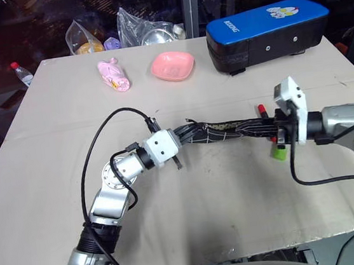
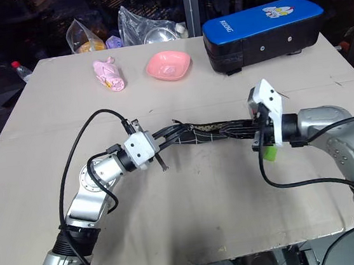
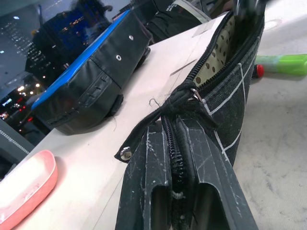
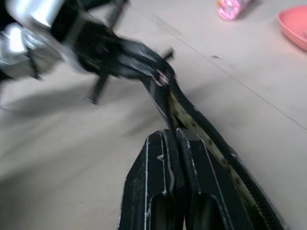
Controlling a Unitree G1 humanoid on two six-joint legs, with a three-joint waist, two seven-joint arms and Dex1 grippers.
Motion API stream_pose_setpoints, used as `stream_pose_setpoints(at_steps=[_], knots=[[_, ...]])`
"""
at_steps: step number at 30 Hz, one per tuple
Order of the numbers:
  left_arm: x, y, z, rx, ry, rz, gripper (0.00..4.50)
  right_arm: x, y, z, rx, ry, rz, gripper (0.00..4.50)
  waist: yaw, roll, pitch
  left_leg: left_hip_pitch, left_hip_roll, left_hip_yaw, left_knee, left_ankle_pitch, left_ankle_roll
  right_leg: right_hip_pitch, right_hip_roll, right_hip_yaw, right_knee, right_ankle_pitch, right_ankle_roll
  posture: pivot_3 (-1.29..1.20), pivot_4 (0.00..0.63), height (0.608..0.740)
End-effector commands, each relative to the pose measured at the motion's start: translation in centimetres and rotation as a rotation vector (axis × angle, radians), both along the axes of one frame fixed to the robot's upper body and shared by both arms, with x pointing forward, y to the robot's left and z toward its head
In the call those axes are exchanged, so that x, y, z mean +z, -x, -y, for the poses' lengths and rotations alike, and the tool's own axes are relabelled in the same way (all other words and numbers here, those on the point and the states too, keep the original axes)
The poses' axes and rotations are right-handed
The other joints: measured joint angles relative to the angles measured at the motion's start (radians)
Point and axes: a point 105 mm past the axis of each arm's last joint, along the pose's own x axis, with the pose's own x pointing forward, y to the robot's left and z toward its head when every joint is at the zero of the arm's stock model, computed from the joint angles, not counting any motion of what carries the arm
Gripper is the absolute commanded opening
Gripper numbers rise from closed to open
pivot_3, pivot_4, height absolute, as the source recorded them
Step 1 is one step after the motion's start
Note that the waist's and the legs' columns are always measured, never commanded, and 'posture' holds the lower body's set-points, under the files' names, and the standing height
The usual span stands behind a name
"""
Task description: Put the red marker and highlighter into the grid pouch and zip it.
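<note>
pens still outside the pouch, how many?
2. The highlighter and the red marker both lie on the table by the right tool; the pouch may hide others.

Your left arm is reaching in from seven o'clock, elbow bent, forearm running toward one to two o'clock. The left gripper [image 1: 179, 138] is lying about level, its two black fingers [image 3: 158, 191] pressed together on one end of the grid pouch [image 1: 228, 130]. Your right arm is coming in from three o'clock, wrist angling slightly downward. The right gripper [image 2: 257, 137] is pointing toward nine o'clock, fingers [image 4: 192, 187] pinching the pouch's other end.
</note>
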Motion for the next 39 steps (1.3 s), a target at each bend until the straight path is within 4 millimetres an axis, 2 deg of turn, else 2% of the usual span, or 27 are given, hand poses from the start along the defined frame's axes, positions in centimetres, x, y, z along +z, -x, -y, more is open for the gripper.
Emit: stream_pose_setpoints(at_steps=[1, 3, 6, 9, 10, 12, 16, 19, 22, 24, 26, 29, 32, 35, 36, 39], knots=[[1.6, 0.8, 0.3, -0.018, 0.011, 0.075, 0.00, -0.8, -2.0, 0.1, -0.075, 0.076, 0.069, 0.10, 0.000, 0.000, 0.000, 0.000, 0.000, 0.000, 0.000, 0.000, 0.000, 0.000, 0.000, 0.000, 0.000, 0.000, 0.000, 0.00, 0.150, 0.740], [1.6, 0.8, 0.3, -0.017, 0.014, 0.076, 0.00, -1.7, -2.0, -0.1, -0.058, 0.124, 0.071, 0.10, -0.001, 0.000, 0.000, 0.000, 0.000, 0.000, 0.000, 0.000, 0.000, 0.000, 0.000, 0.000, 0.000, 0.000, 0.000, 0.00, 0.150, 0.740], [1.8, 0.9, 0.3, -0.018, 0.008, 0.091, 0.00, -1.9, -3.3, -0.9, -0.086, 0.166, 0.137, 0.10, -0.005, 0.000, 0.000, 0.000, 0.000, 0.001, 0.000, 0.000, 0.000, 0.000, 0.000, 0.000, 0.000, 0.000, 0.000, 0.00, 0.150, 0.740], [2.1, 0.8, 0.1, -0.001, 0.019, 0.101, 0.00, -1.9, -3.6, -2.4, 0.003, 0.285, 0.326, 0.10, -0.005, 0.000, 0.000, 0.001, 0.000, 0.001, 0.000, 0.000, 0.000, 0.000, 0.001, 0.000, 0.000, 0.000, 0.000, 0.00, 0.150, 0.740], [2.3, 0.7, 0.1, 0.005, 0.025, 0.102, 0.00, -2.1, -3.7, -2.9, 0.060, 0.368, 0.438, 0.33, -0.005, 0.000, 0.000, 0.001, 0.000, 0.001, 0.000, 0.000, 0.000, 0.000, 0.001, 0.000, 0.000, 0.000, 0.000, 0.00, 0.150, 0.740], [2.7, 0.5, 0.1, 0.026, 0.062, 0.097, 0.00, -2.3, -3.4, -4.1, 0.154, 0.419, 0.526, 0.87, -0.006, 0.000, 0.000, 0.001, 0.000, 0.001, 0.000, 0.000, 0.000, 0.000, 0.001, 0.000, 0.000, 0.000, 0.000, 0.00, 0.150, 0.740], [3.2, 0.3, 0.3, 0.050, 0.103, 0.088, 0.00, -1.5, -4.0, -5.3, 0.211, 0.442, 0.652, 2.80, -0.006, 0.000, 0.000, 0.001, 0.000, 0.002, 0.000, 0.000, 0.000, 0.000, 0.003, 0.000, 0.000, 0.000, 0.000, 0.00, 0.150, 0.740], [3.1, 0.4, 0.6, 0.046, 0.089, 0.097, 0.00, -1.3, -4.4, -5.5, 0.240, 0.470, 0.683, 4.35, -0.004, 0.000, 0.000, 0.001, 0.000, 0.002, 0.000, 0.000, 0.000, -0.001, 0.003, 0.000, 0.000, 0.000, 0.000, 0.00, 0.150, 0.740], [3.8, -0.1, 0.3, 0.086, 0.102, 0.135, 0.00, -0.9, -4.7, -5.6, 0.252, 0.475, 0.704, 4.44, -0.003, 0.000, 0.001, 0.001, 0.000, 0.003, 0.000, 0.000, 0.000, -0.001, 0.003, 0.000, 0.000, 0.000, 0.000, 0.00, 0.150, 0.740], [4.1, -0.4, -0.2, 0.124, 0.107, 0.152, 0.00, 0.6, -5.1, -5.5, 0.198, 0.421, 0.730, 4.44, -0.003, 0.000, 0.001, 0.001, 0.000, 0.003, 0.000, 0.000, 0.000, 0.000, 0.003, 0.000, 0.000, 0.001, -0.001, 0.00, 0.150, 0.740], [3.9, -0.5, -0.7, 0.154, 0.104, 0.148, 0.00, 2.7, -5.2, -4.7, 0.127, 0.315, 0.696, 4.44, -0.003, 0.000, 0.001, 0.001, 0.000, 0.003, 0.000, 0.000, 0.000, -0.001, 0.002, 0.000, 0.000, 0.002, -0.003, 0.00, 0.150, 0.740], [3.5, -0.5, -1.5, 0.203, 0.098, 0.146, 0.00, 5.3, -4.9, -2.5, 0.040, 0.165, 0.635, 4.44, -0.001, 0.000, 0.001, 0.001, 0.001, 0.003, 0.000, 0.000, 0.000, -0.001, 0.002, 0.001, 0.000, 0.002, -0.004, 0.00, 0.150, 0.740], [3.1, -0.7, -2.0, 0.239, 0.084, 0.155, 0.00, 6.1, -4.5, 0.0, -0.043, 0.074, 0.518, 4.44, 0.006, 0.000, 0.001, 0.000, 0.001, 0.002, 0.000, 0.000, 0.000, 0.000, 0.000, 0.000, 0.000, 0.002, -0.004, 0.00, 0.150, 0.740], [3.2, -0.9, -2.3, 0.271, 0.095, 0.161, 0.00, 4.4, -4.8, 3.2, -0.169, 0.093, 0.386, 4.44, 0.015, 0.000, 0.001, 0.000, 0.000, 0.002, 0.000, 0.000, 0.000, 0.000, -0.002, 0.000, 0.000, 0.002, -0.004, 0.00, 0.150, 0.740], [3.2, -1.0, -2.3, 0.281, 0.103, 0.163, 0.00, 2.6, -5.5, 5.0, -0.275, 0.113, 0.291, 4.44, 0.018, 0.000, 0.001, 0.000, 0.000, 0.002, 0.000, 0.000, 0.000, 0.000, -0.002, 0.000, 0.000, 0.002, -0.004, 0.00, 0.150, 0.740], [3.2, -1.3, -2.1, 0.294, 0.121, 0.161, 0.00, -1.2, -7.2, 8.2, -0.536, 0.132, 0.081, 4.44, 0.018, 0.000, 0.001, 0.000, 0.000, 0.003, 0.000, 0.000, 0.000, 0.000, -0.003, 0.001, 0.000, 0.002, -0.004, 0.00, 0.150, 0.740]])
